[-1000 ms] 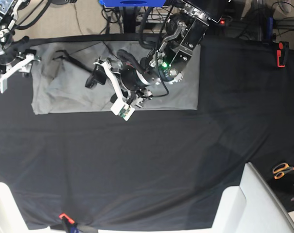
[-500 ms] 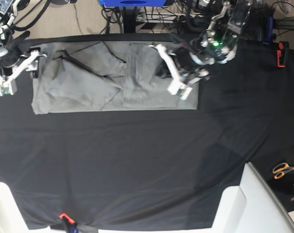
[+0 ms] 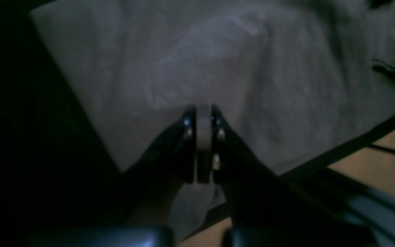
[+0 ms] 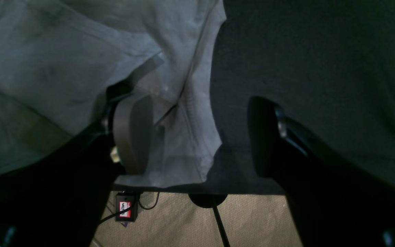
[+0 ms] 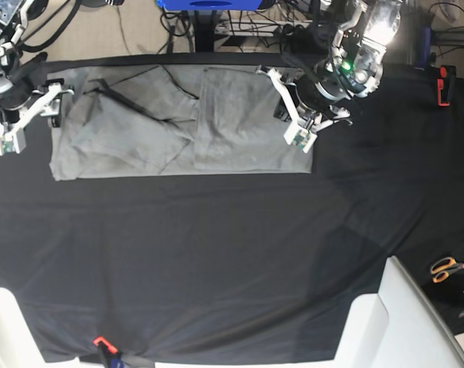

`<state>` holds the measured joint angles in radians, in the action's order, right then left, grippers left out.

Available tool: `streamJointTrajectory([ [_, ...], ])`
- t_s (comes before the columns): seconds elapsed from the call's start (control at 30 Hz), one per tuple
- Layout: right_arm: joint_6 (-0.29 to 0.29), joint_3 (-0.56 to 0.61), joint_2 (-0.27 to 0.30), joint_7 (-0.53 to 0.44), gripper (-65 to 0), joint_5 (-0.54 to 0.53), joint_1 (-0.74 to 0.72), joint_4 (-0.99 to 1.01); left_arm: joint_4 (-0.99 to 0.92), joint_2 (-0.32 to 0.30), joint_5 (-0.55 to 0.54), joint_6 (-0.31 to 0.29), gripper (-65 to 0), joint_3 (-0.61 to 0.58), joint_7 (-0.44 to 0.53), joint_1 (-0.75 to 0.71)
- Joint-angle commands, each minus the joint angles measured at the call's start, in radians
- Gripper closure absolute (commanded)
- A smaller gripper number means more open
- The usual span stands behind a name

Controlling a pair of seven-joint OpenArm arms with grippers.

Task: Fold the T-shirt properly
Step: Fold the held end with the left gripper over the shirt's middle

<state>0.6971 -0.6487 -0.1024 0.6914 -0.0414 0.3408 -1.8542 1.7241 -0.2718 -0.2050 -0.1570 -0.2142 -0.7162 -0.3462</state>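
Over at the left of the base view, the right hand [image 5: 23, 119] hangs at the T-shirt's [image 5: 139, 130] left edge with its fingers spread wide and nothing between them; in its wrist view one pad [image 4: 132, 133] sits over the grey hem and the other over the black cloth [image 5: 216, 253].

The T-shirt lies along the far side of the table, already doubled into a long flat band, with loose folds and a dark crease on its left half.

At the band's right end, the left hand [image 5: 302, 115] has its fingers pressed tight together, low over the shirt; whether any cloth is pinched I cannot tell.

My guess is that a crosswise fold is being set up. Next, the right hand moves in over the shirt's loose left half.
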Motion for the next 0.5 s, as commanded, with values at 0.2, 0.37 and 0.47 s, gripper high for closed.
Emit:
streamJointTrajectory([
  [0.2, 0.001, 0.221, 0.011, 0.189, -40.4, -0.008, 0.037, -0.028, 0.038, -0.011, 0.012, -0.008, 0.0, 0.305, 0.016, -0.043],
  [0.37, 0.001, 0.473, 0.046, 0.196, -40.4, -0.008, 0.065, -0.034, 0.038, -0.013, 0.012, -0.12, 0.0, 0.522, 0.016, -0.09],
  [0.47, 0.001, 0.603, 0.043, 0.198, -40.4, -0.007, 0.065, -0.034, 0.006, -0.008, 0.02, -0.194, 0.0, 0.634, 0.017, -0.115],
])
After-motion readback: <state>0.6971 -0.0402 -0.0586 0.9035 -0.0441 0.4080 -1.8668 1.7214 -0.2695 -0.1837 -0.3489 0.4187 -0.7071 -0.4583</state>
